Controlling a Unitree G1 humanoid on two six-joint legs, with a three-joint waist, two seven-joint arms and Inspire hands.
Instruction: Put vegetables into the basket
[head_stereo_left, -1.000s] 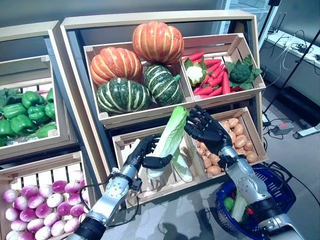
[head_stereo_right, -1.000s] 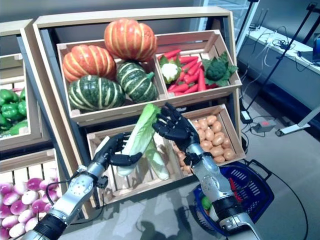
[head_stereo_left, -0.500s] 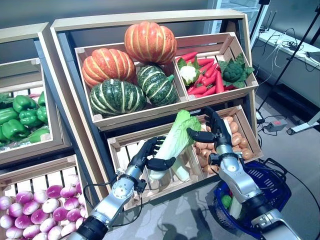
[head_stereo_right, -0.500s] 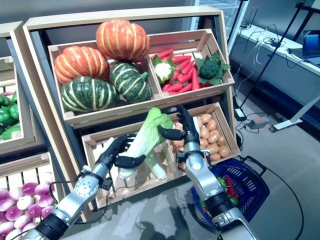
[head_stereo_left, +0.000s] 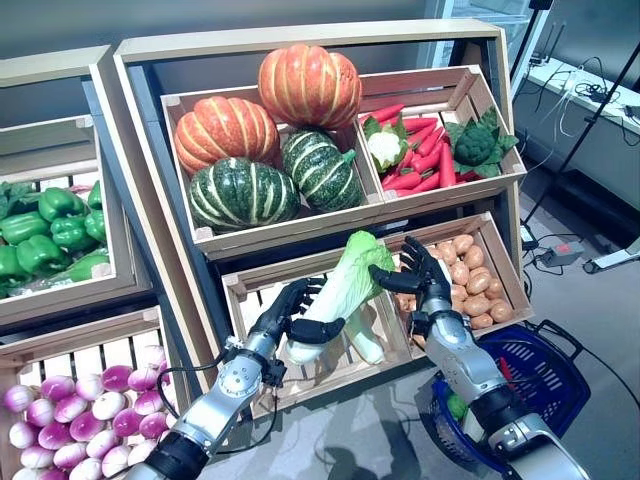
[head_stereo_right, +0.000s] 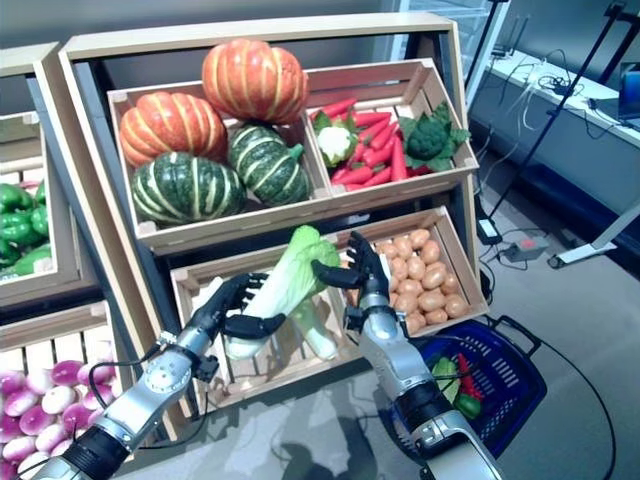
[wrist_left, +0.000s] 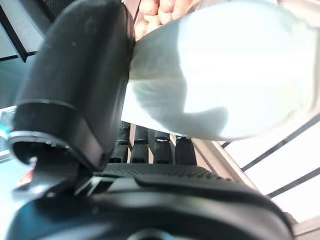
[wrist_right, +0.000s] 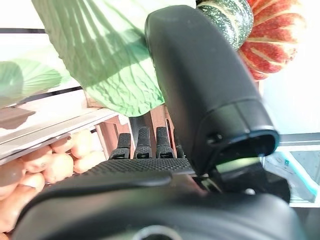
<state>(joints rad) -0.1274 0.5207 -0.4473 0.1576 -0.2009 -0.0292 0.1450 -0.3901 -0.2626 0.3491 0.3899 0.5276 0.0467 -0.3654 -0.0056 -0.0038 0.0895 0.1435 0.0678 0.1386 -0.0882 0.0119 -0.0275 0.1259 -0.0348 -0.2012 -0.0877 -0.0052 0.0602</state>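
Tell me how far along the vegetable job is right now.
Done: some vegetables already lie in the blue plastic basket. In hand: the left robot hand is curled round the pale stem of a long green-and-white cabbage while the right robot hand is open beside its leafy top. Left: carrying it into the basket.

We see a grey floor (head_stereo_left: 590, 310) under the wooden display shelf (head_stereo_left: 300, 40). Off to the right stand a white desk (head_stereo_left: 590, 90) strewn with cables, a black stand leg (head_stereo_left: 585, 130), and a power strip (head_stereo_left: 562, 257) lying on the floor.
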